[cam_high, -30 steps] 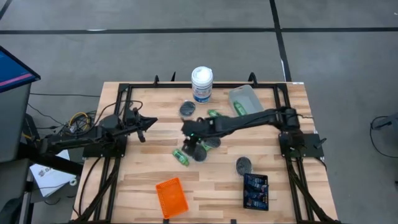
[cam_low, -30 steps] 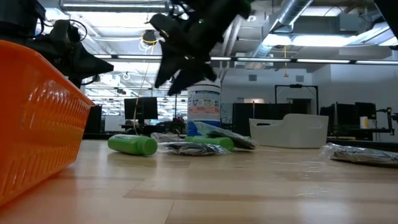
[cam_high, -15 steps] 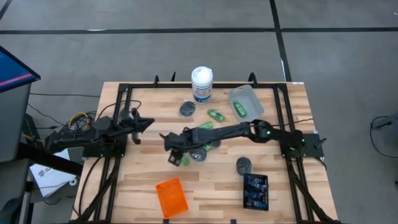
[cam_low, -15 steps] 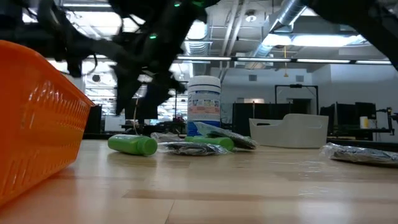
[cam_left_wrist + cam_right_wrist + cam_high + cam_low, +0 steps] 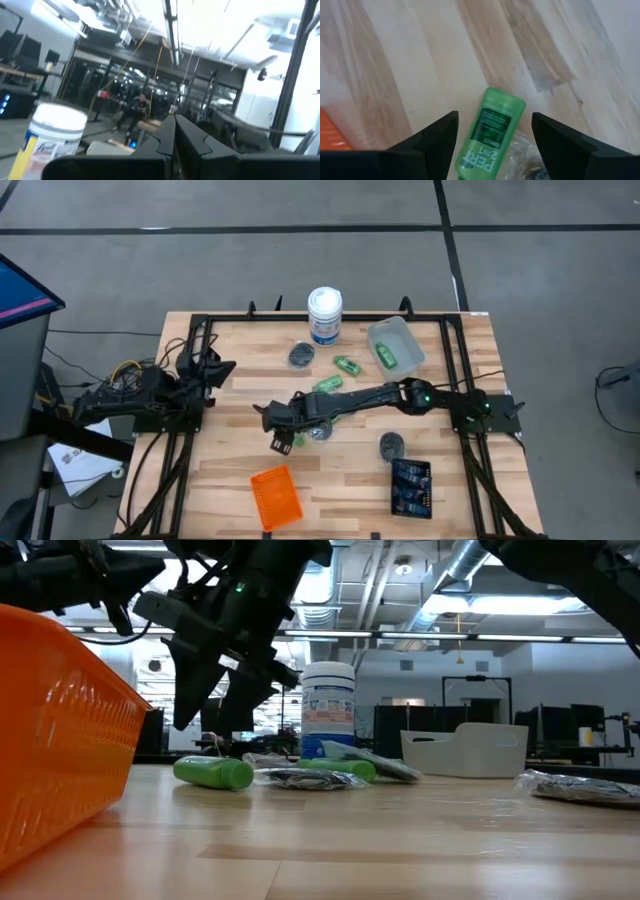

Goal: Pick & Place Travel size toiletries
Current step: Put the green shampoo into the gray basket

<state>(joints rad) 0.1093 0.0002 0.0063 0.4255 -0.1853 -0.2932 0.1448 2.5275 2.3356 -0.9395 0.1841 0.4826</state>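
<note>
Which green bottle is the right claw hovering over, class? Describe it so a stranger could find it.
Start at the orange basket at the near edge of the wooden table. Just beyond it, the open right claw hangs over a green bottle lying flat. Unlike the other green bottles, it is the closest to the basket.

Bright green bottle (image 5: 490, 134) with darker label; orange mesh basket (image 5: 275, 496); pale striped wood bench (image 5: 230, 470); white canister (image 5: 324, 315).

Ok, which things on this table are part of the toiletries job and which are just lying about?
Part of the job:
green bottles, one lying under the open right gripper
wrapped grey pucks
blue tubes in the black tray
orange tray
clear tray

Just lying about:
white canister
</note>
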